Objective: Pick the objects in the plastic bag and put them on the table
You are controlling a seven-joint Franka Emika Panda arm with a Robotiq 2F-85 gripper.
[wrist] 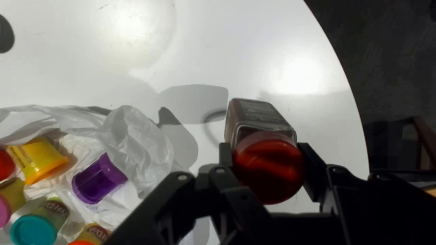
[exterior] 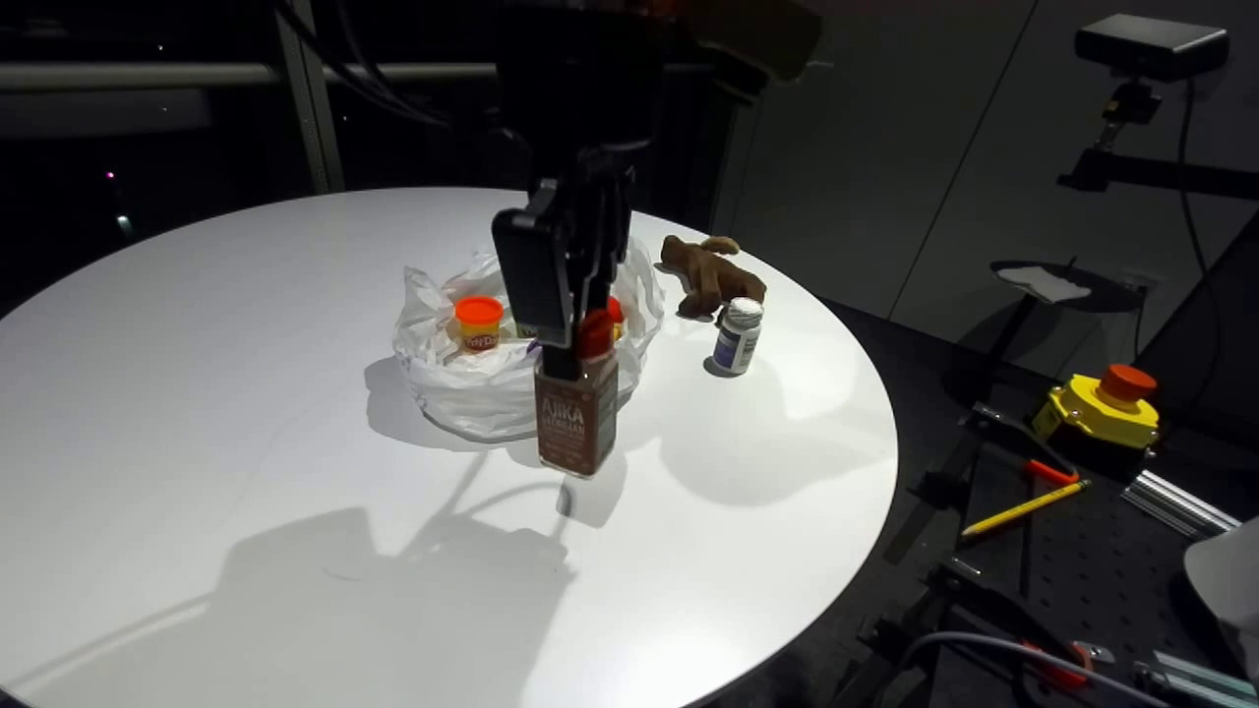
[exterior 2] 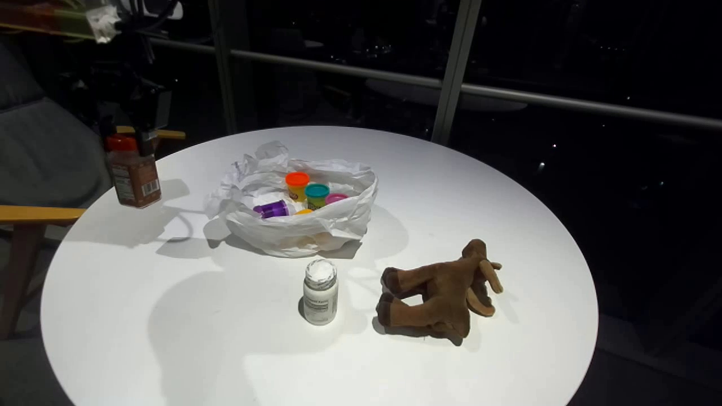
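The gripper [wrist: 266, 157] holds the red-lidded Ajika jar [exterior: 576, 418] near its top; the jar's long axis drops nearly upright below, base clear of the bench [exterior: 246, 393], beside the plastic bag [exterior 2: 299, 232] rather than over it. Placing it probably calls for a straight descent.

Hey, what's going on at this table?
A robot's gripper is holding a red-lidded jar above the table, off to one side of an open plastic bag. It looks to be unpacking that bag: several colourful tubs sit inside, while a brown plush toy and a white bottle are out on the table.
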